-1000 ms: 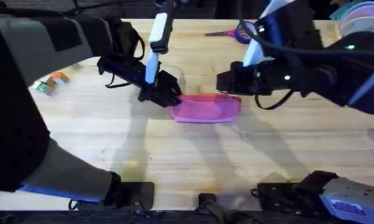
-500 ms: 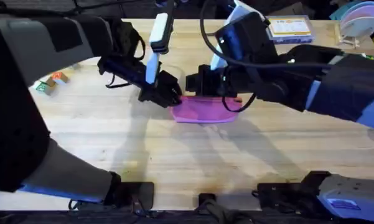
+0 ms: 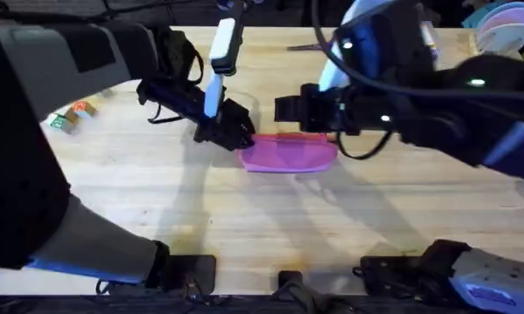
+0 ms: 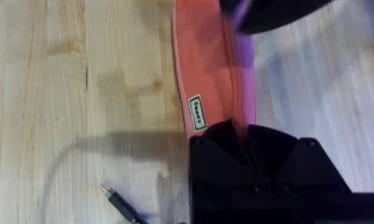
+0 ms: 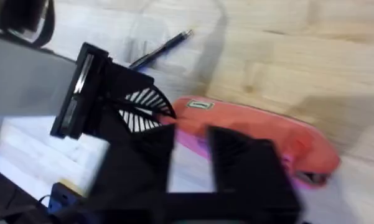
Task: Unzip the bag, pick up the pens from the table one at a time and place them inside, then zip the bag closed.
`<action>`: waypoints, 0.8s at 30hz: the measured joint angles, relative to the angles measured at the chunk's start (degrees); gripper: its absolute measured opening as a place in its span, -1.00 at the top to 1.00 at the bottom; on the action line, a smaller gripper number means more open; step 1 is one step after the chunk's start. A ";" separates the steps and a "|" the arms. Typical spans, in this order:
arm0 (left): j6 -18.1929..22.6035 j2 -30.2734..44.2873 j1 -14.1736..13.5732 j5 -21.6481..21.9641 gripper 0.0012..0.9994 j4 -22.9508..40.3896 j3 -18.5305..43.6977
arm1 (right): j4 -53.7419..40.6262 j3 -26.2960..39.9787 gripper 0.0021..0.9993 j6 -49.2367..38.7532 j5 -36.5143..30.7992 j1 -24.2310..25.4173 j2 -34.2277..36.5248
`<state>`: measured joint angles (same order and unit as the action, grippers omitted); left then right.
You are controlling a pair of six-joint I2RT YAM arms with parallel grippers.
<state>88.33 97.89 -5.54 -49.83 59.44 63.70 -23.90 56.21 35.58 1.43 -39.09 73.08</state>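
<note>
Two end effectors | left [image 3: 241, 135] pinches bag [image 3: 288, 153] end | right [image 3: 288, 109] grip unclear

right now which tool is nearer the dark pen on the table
Left. The left tool grips the pink pouch's end, right beside the dark pen; the right tool hovers above the pouch's middle, farther off.

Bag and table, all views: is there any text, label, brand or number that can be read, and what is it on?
Nothing can be read.
Bag: a small white tag with dark print, letters too blurred to read. The same tag shows in the right wrist view, also too blurred.
Small blocks at the table's left edge: coloured faces, any print too small to read.
</note>
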 joint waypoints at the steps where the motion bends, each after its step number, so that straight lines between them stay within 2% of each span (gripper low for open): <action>1: 0.00 0.00 0.00 -0.01 0.92 0.00 0.00 | -1.12 0.00 0.21 -0.35 -0.57 0.00 -1.30; 5: 0.00 0.00 0.00 0.01 0.92 0.00 0.00 | -5.23 0.00 -0.91 -1.50 -1.71 0.33 -5.70; 6: 0.00 0.00 0.00 0.00 0.92 0.00 0.00 | -6.11 0.00 -0.97 -1.61 -1.88 0.49 -6.53; 16: 0.00 0.00 0.00 -0.01 0.92 0.00 0.00 | -13.15 0.01 -1.00 -1.76 -6.70 1.92 -12.24; 24: 0.00 0.00 0.00 0.00 0.92 0.00 0.00 | -18.20 0.02 -1.00 1.83 -10.23 1.92 -12.81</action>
<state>88.33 97.89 -5.54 -49.83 59.44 63.70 -42.10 56.23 37.41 -8.80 -37.17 60.27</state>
